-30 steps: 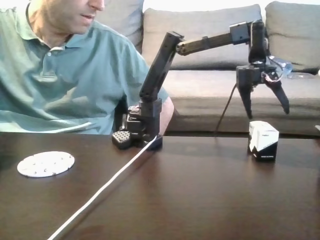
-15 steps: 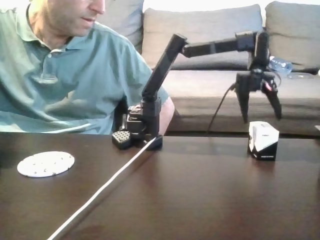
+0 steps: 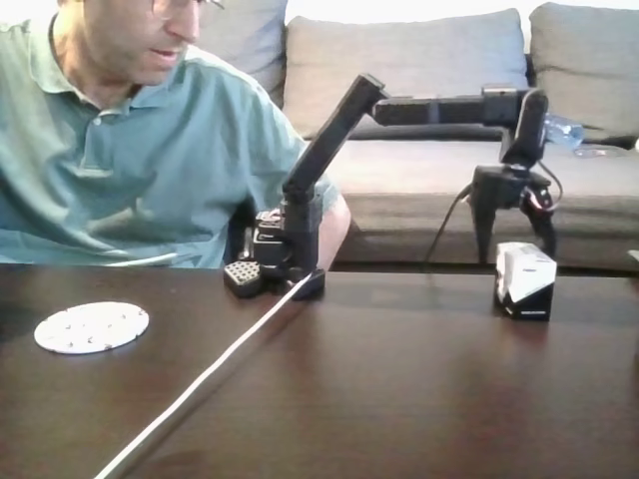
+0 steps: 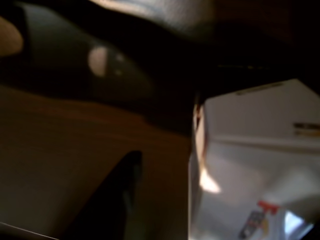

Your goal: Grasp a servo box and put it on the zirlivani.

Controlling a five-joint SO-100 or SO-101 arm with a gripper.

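Fixed view: the claw (image 3: pixel 515 249) hangs spread open over the box (image 3: pixel 525 280) at the table's (image 3: pixel 399 379) right, one finger on each side, box just below and between them. Far left lies the disc (image 3: pixel 91 327), well apart.

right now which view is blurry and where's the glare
Wrist view: soft and dim, the box too close to focus, with a small bright glare spot on its edge. Fixed view: sharper, the table dark, the window strip at the top blown out.
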